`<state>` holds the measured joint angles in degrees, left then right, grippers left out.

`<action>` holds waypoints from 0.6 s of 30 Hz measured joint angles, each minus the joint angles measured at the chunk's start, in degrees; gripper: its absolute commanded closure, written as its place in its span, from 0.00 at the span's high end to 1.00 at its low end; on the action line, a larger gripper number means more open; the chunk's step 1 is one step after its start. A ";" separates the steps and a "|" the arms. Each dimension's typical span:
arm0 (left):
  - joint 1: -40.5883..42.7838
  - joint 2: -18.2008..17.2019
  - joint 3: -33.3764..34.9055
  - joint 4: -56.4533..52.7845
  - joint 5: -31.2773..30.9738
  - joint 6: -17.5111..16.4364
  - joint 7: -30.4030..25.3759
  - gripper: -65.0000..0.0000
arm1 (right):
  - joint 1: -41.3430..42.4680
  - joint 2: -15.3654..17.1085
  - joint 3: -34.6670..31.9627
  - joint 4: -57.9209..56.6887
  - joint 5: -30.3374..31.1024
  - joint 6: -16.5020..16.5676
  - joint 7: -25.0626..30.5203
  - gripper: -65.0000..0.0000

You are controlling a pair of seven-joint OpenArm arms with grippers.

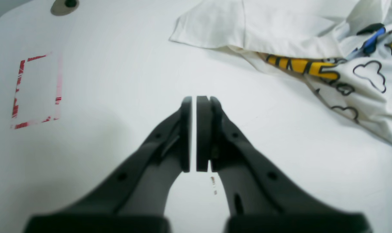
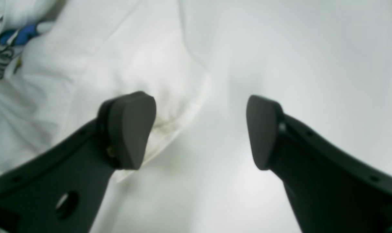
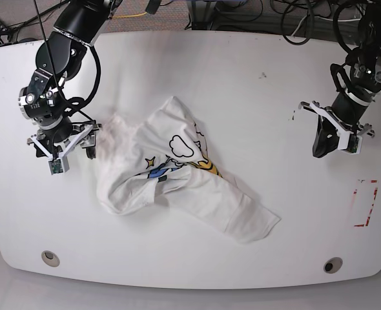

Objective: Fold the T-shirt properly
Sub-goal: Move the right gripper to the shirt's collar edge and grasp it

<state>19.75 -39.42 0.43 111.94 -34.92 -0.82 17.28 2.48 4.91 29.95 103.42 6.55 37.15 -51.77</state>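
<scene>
Shirt lying rumpled mid-tabletop, neither claw holding it.
Left wrist view: closed left claw [image 1: 196, 134] over bare white tabletop [image 1: 118, 81], crumpled T-shirt [image 1: 312, 38] beyond, red tape outline [image 1: 37, 90] aside. Right wrist view: right claw [image 2: 201, 132] spread wide above a sleeve edge. Base view: cables [image 3: 242, 13] past the far edge.

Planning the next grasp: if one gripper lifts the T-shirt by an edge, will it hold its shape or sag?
It will probably sag: the T-shirt lies crumpled in soft folds, so it looks floppy. It seems light, thin cloth, and a push would likely bunch it rather than slide it whole across the table. A one-edge lift would likely leave the rest dragging.
</scene>
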 measured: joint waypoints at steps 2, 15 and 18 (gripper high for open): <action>0.35 0.26 -0.02 0.04 -0.09 -0.61 -0.13 0.00 | -0.28 -0.33 -0.17 -0.35 1.07 0.07 0.55 0.69; 2.80 3.04 -0.07 -0.09 5.03 -0.11 -0.37 0.00 | 5.46 1.55 4.70 -21.38 14.12 0.63 -0.87 0.69; 3.56 3.32 -0.04 -0.09 5.33 -0.13 -0.11 0.00 | 9.88 3.34 5.97 -27.02 15.17 0.61 -0.61 0.69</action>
<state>23.31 -36.10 0.38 111.85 -29.58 -0.95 17.17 12.36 8.25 35.92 76.40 21.71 37.76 -52.38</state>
